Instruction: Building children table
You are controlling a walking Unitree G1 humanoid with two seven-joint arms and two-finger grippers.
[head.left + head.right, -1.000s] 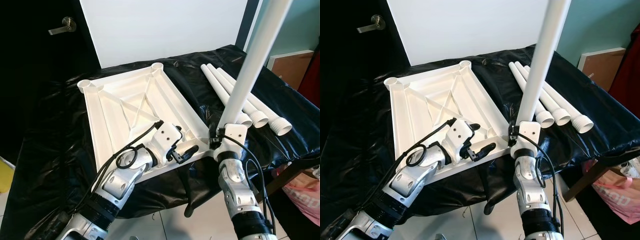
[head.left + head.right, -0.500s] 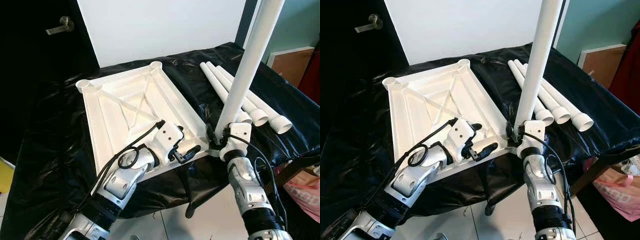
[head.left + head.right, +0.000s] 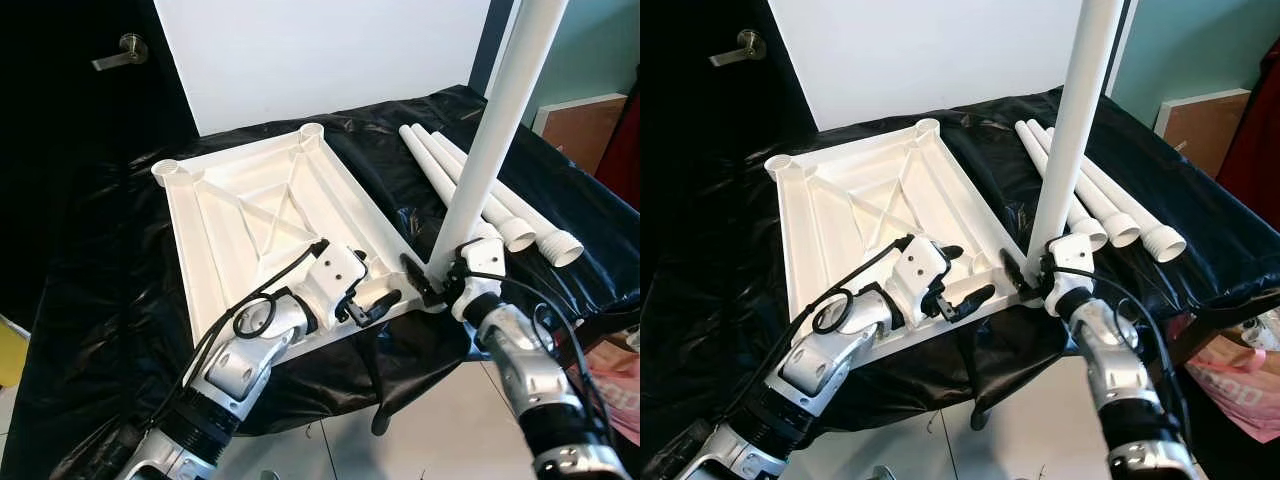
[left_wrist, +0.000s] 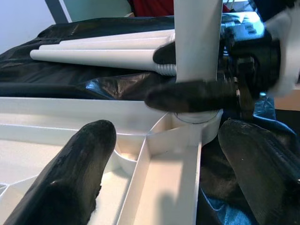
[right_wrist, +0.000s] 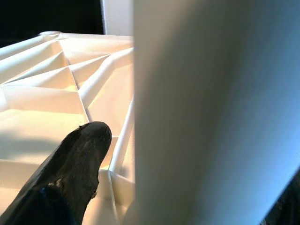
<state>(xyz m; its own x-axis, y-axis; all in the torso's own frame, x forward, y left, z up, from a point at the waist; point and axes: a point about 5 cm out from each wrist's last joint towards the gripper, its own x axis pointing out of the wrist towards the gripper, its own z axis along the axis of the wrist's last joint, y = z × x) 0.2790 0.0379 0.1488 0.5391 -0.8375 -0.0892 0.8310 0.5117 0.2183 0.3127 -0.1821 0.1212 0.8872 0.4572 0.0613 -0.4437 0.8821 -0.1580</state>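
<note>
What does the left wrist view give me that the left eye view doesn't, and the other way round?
Left wrist view: a close look at the leg's foot sitting in the tabletop's corner socket, with the right gripper open around the leg just above it.

Left eye view: the whole upside-down tabletop, its two far corner sockets, the black sheet, and the left gripper resting open on the near edge.

Both: the upright leg and three spare legs lying beside the tabletop.

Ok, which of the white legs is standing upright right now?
The leg between the right gripper's open fingers, standing in the tabletop's near corner socket. The other three legs lie flat on the black sheet.
</note>
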